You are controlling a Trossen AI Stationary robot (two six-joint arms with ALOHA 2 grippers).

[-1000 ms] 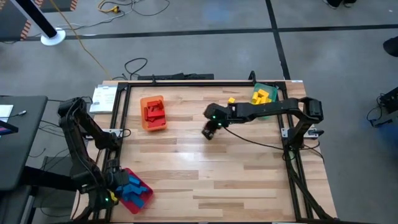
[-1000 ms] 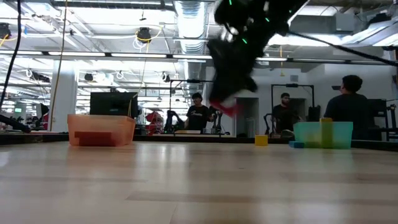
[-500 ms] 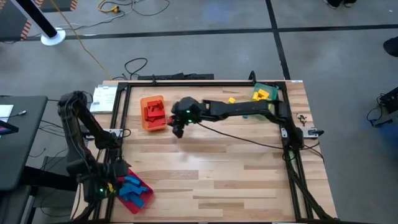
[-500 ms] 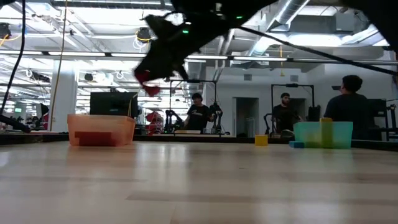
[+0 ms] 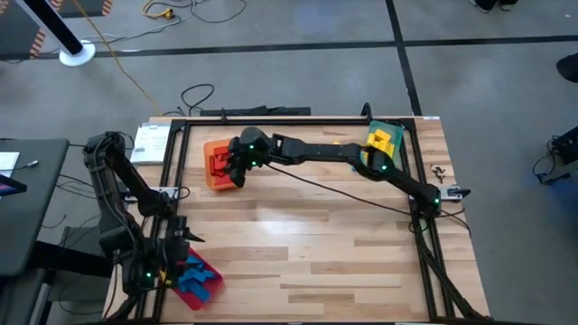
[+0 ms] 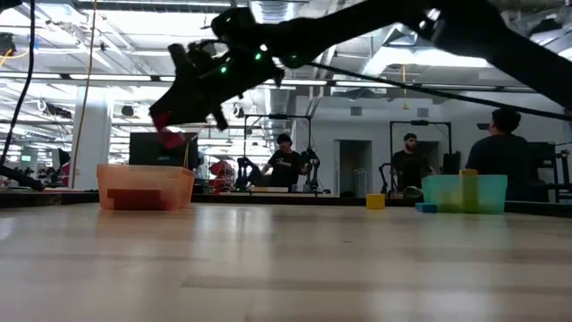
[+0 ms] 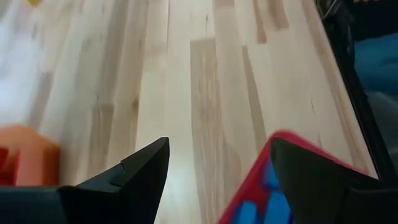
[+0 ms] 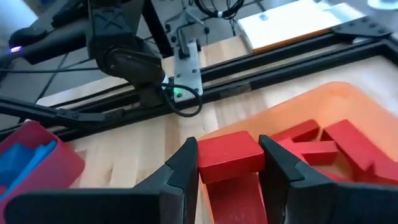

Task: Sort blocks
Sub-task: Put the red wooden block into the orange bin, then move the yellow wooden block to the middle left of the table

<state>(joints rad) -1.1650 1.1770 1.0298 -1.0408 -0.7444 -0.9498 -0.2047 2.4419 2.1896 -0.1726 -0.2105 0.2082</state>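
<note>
Because the right gripper [image 8: 229, 163], jaws clamped on a red block [image 8: 230, 155], hangs at the orange tray's [image 5: 213, 181] rim, release risks spilling it onto the counter [image 5: 307, 244].

The left gripper [image 7: 217, 165] rises, jaws apart, beside the red tray [image 5: 209, 287].

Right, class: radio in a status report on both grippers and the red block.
Right gripper shut on red block, above orange tray. Left gripper open, empty, by red tray of blue blocks. Nothing in the way.

Robotics lab: exposed ducts [image 6: 277, 27], workstations [image 6: 161, 148]
</note>
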